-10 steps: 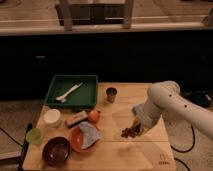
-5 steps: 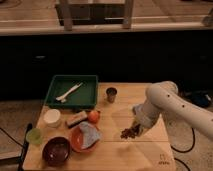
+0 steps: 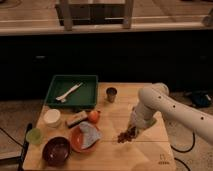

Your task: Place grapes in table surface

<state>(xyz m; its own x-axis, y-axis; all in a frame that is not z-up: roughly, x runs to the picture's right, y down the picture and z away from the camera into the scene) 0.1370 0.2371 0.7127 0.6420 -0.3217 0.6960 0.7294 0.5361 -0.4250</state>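
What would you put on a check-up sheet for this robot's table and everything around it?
Surface: pale wooden table surface, with a small logo near its front right corner.
Job's things: grapes at the gripper's tip, low over the table; contact cannot be told.
Clutter: green tray with a white utensil; dark cup; orange fruit; orange plate; dark bowl.
Grippers: gripper shut on the grapes, right of the plate.
Cables: one cable on the floor, right.
Surroundings: dark cabinets behind.

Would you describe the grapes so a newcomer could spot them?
On the pale wooden table, follow the white arm down to its gripper, right of the orange plate. The grapes are the dark lumpy bunch it holds, unlike the smooth orange fruit.
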